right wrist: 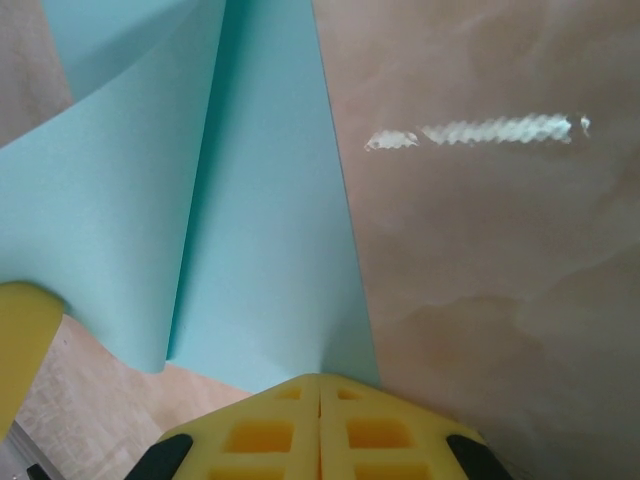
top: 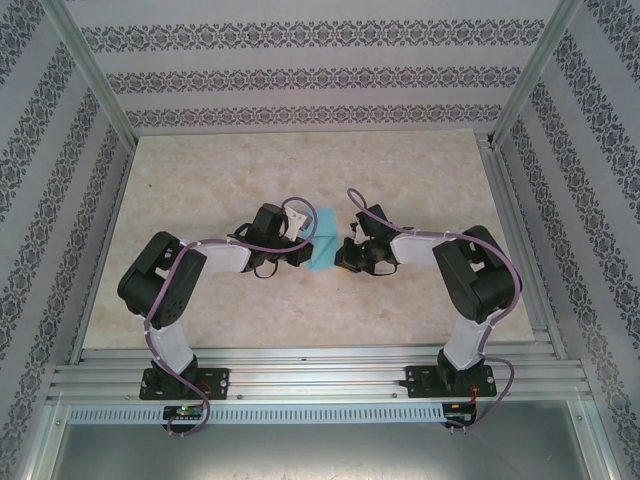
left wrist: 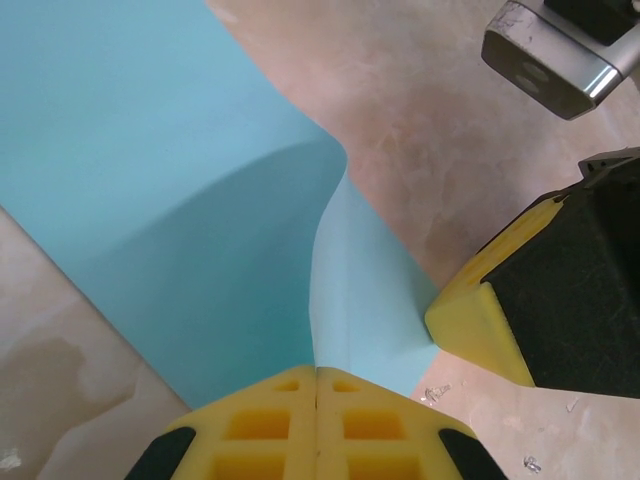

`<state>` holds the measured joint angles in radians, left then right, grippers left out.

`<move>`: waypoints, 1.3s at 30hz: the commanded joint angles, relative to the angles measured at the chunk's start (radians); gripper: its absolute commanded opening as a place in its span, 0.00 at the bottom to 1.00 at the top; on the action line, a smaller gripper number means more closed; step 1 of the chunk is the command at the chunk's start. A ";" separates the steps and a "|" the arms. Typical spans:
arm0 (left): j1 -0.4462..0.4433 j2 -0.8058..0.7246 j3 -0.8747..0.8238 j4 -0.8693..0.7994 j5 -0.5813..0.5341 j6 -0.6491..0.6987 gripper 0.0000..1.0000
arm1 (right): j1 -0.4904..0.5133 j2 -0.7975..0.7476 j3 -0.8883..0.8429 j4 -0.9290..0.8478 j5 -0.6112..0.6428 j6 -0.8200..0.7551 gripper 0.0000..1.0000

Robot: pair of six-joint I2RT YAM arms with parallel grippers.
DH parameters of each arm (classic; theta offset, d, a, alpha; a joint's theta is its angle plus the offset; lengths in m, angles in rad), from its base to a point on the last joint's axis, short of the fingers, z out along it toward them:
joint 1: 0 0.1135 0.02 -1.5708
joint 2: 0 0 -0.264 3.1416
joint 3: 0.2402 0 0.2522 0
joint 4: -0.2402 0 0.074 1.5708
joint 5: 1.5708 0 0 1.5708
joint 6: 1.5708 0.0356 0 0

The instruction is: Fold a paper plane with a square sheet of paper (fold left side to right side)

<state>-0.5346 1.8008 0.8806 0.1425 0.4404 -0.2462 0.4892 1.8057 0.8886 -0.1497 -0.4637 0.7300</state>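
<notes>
You've got open tabletop (top: 300, 165) beyond the paper (top: 326, 245) and in front; left arm (top: 215, 262) and right arm (top: 430, 245) block its two sides.

Brightly, evenly lit from above; glares in a white streak on the bench (right wrist: 480, 250) beside the square sheet of paper (right wrist: 270, 250); soft shadows.

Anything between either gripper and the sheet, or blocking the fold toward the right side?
Nothing visible does. Left gripper and right gripper each pinch the square sheet of paper directly, from opposite sides.
</notes>
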 commanded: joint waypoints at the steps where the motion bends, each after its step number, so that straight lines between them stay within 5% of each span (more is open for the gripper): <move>1: 0.017 -0.013 -0.001 0.023 0.015 -0.020 0.00 | 0.017 0.041 0.010 -0.040 0.071 -0.027 0.07; 39: 0.054 0.064 0.015 0.026 -0.024 -0.022 0.00 | 0.038 0.063 0.044 -0.099 0.083 -0.053 0.07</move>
<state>-0.4973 1.8450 0.8806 0.1425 0.4286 -0.2535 0.5106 1.8217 0.9337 -0.2062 -0.4274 0.7036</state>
